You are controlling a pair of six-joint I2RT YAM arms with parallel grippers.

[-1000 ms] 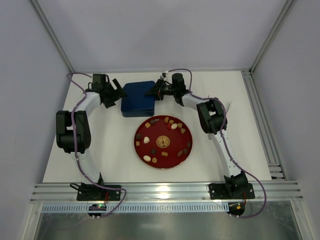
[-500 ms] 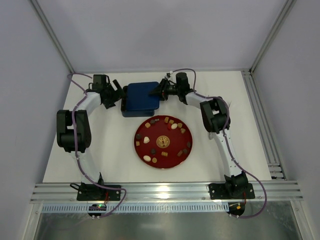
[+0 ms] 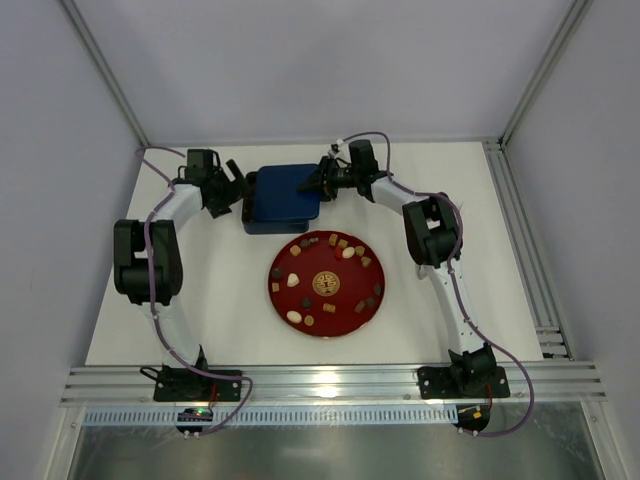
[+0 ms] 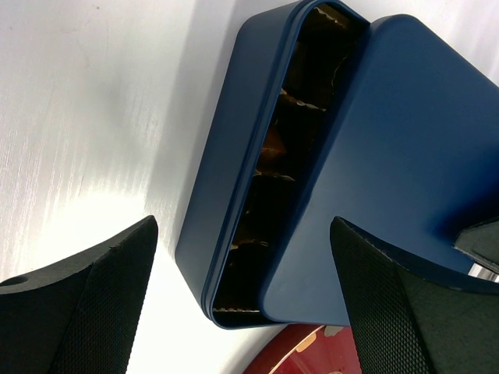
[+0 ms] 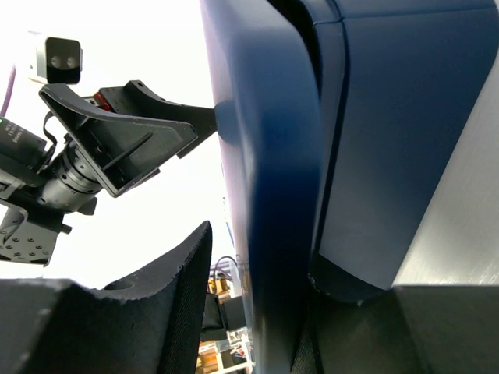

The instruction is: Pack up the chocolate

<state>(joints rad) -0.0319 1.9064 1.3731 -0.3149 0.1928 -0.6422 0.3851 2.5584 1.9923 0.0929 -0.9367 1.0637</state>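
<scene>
The chocolate (image 3: 348, 253) lies as several small brown and cream pieces on the red plate (image 3: 335, 310). Behind it stands the dark blue tin (image 3: 262, 222), its lid (image 3: 285, 190) slid right and tilted, resting askew on the base. My left gripper (image 3: 240, 190) is open at the tin's left side. In the left wrist view its wide-apart fingers (image 4: 109, 288) frame the tin's base (image 4: 226, 195), the lid (image 4: 398, 171) and the dark gap between them. My right gripper (image 5: 288, 265) straddles the lid's right edge (image 5: 273, 156), one finger (image 5: 171, 296) standing clear of it.
The red plate's edge (image 4: 312, 354) shows just beyond the tin's near corner. Grey walls and metal posts enclose the white table (image 3: 470, 300). A rail (image 3: 330, 385) runs along the front edge by both arm bases.
The lid has shifted right and risen off the tin's base, opening a gap on the left. My right gripper moved slightly up and right, and its jaws have widened. The left arm stayed still.
</scene>
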